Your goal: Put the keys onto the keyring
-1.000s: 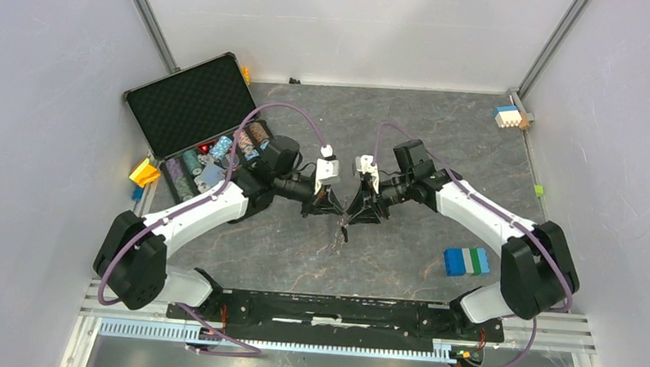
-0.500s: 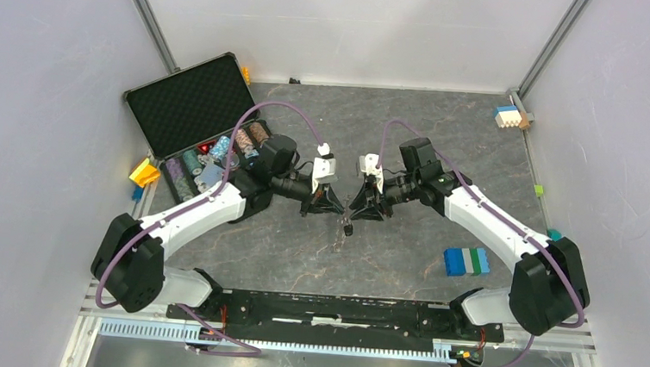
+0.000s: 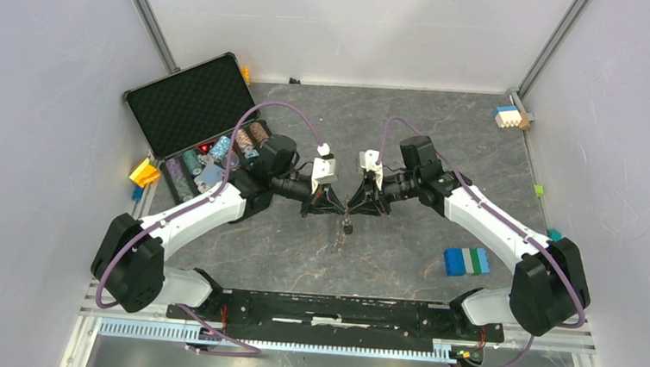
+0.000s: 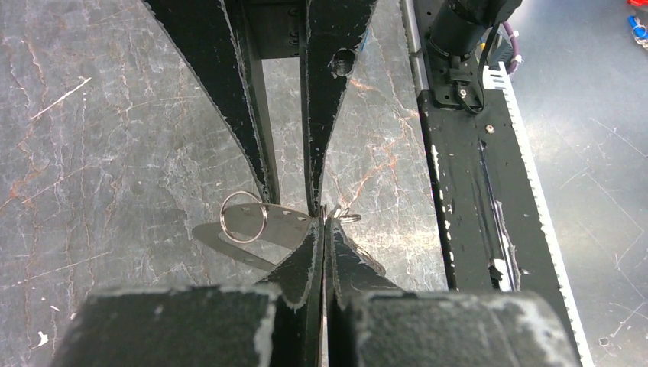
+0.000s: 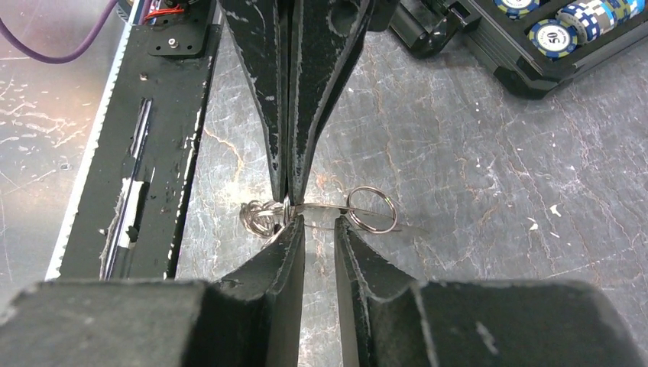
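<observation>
The keyring (image 4: 284, 226), which I see as a flat grey strip, hangs above the surface (image 4: 115, 153) between the arms. Its long axis runs crosswise to them, and its split ring (image 4: 244, 216) end points away from the bases. My left gripper (image 4: 322, 223) has its jaws clenched on the near end. The right gripper (image 5: 319, 226) has its jaws slightly parted, with nothing between. Only the right wrist view shows a chip (image 5: 552, 36) reading "50".
</observation>
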You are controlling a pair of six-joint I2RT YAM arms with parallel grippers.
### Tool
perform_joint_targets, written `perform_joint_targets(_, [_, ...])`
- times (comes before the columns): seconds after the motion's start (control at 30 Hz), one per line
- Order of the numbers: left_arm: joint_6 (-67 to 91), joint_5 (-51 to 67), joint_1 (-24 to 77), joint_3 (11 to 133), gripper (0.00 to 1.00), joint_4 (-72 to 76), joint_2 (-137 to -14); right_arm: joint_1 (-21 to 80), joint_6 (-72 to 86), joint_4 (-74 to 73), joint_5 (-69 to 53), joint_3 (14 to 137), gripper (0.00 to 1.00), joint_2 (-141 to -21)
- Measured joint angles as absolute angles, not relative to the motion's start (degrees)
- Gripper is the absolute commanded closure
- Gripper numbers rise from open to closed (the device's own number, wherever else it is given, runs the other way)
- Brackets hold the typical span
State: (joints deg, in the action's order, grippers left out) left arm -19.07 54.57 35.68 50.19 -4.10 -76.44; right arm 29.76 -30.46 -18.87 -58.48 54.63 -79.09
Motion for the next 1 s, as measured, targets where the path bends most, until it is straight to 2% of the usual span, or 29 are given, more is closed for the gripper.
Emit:
perform_joint_targets(0.53, [-18.90,54.63,35.57,49.32,0.98,-4.05,-76.42,30.15,-36.67,-24.67,-55.66,54.63,0.76,-77.82])
perform_joint_targets(1.0, [-18.63,54.81,35.35,49.30,0.98,-2.85,-76.42,30.76,-34.06,-22.61,-59.35,54.61,0.76,-76.86])
